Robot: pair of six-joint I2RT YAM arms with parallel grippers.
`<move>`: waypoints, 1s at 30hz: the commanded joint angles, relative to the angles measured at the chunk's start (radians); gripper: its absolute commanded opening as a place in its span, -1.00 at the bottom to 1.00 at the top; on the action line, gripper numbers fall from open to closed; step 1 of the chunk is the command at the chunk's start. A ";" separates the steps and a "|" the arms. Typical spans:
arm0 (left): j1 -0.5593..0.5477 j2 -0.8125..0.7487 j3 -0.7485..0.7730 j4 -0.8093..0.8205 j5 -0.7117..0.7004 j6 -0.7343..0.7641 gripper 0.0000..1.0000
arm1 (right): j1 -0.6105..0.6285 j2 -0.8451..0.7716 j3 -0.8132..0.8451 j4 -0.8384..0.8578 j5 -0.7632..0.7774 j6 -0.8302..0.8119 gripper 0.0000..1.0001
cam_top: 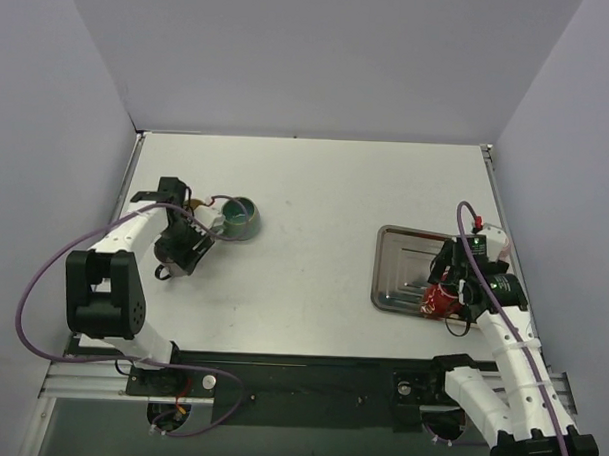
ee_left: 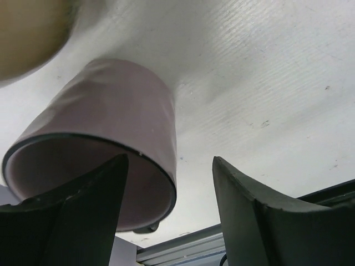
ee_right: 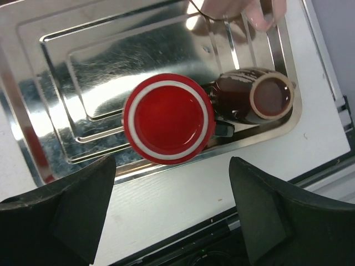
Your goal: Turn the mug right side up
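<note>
Straddling the wall of a smooth, glazed pink mug (cam_top: 240, 218) at about 9 o'clock on the pale, faintly scuffed table (cam_top: 316, 178): left gripper (ee_left: 167, 160) spread wide, one dark finger (ee_left: 83, 216) in front of the mouth, the other out at 3 o'clock, clear of the side. Cylindrical, dark-rimmed, pink inside; mouth turned up and toward the wrist camera, long axis leaning away to the base. Handle hard to make out; a blurred tan shape cut off at 11 o'clock in the wrist view. Hanging released over a round red mug (ee_right: 168, 118) at 5 o'clock in the scratched, mirror-bright steel tray (ee_right: 66, 33): right gripper (ee_right: 172, 160). White ring on its upward face; rim or foot, cannot tell.
</note>
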 commanded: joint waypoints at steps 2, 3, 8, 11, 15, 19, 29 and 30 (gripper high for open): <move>0.007 -0.150 0.024 -0.030 0.081 0.029 0.47 | -0.116 0.025 -0.099 0.083 -0.073 0.075 0.55; 0.007 -0.183 0.029 -0.038 0.101 0.034 0.47 | -0.127 0.040 -0.105 0.092 -0.092 0.078 0.54; 0.004 -0.292 0.035 -0.072 0.136 0.048 0.53 | -0.132 0.132 -0.133 0.189 -0.147 0.082 0.41; 0.001 -0.325 0.044 -0.087 0.171 0.049 0.55 | -0.129 0.186 -0.133 0.249 -0.220 0.111 0.32; -0.012 -0.349 0.065 -0.112 0.193 0.042 0.55 | -0.080 0.256 -0.120 0.368 -0.285 0.188 0.26; -0.023 -0.351 0.084 -0.119 0.196 0.034 0.56 | 0.043 0.312 -0.036 0.366 -0.256 0.191 0.28; -0.050 -0.348 0.081 -0.123 0.214 0.043 0.56 | 0.069 0.264 0.091 0.054 -0.159 -0.337 0.35; -0.053 -0.346 0.084 -0.121 0.213 0.043 0.56 | 0.071 0.247 0.075 0.059 -0.140 -0.400 0.35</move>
